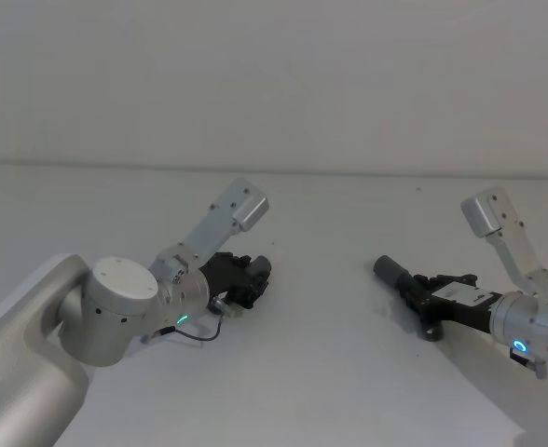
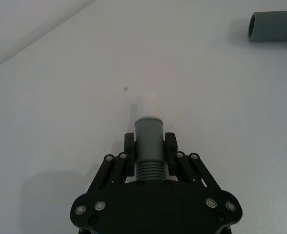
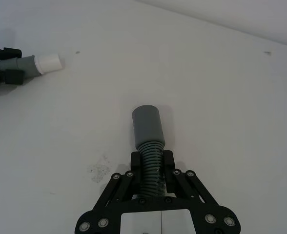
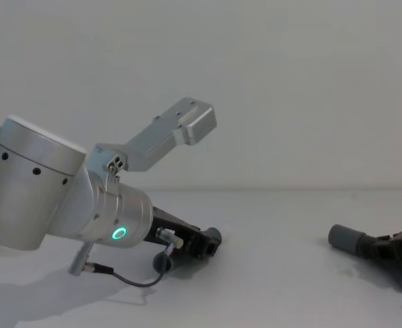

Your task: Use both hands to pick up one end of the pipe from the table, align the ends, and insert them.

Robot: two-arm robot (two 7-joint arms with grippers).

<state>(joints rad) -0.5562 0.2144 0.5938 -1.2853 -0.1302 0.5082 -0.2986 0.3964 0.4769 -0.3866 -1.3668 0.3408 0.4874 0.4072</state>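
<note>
matte white table point(image 1: 321, 372) under a plain pale wall point(image 1: 274, 74); at left, the left gripper point(image 2: 150, 146) clamps the white-tipped pipe piece point(image 2: 148, 127) down near the surface, well apart from the right gripper point(image 3: 152, 163) clenching the sleeve-ended piece point(image 3: 147, 124) at right

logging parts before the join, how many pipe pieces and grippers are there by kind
white-tipped dark grey plastic pipe piece: 1
dark grey plastic pipe piece with wide sleeve end: 1
black plastic two-finger grippers: 2, left gripper and right gripper
total: 4
</note>
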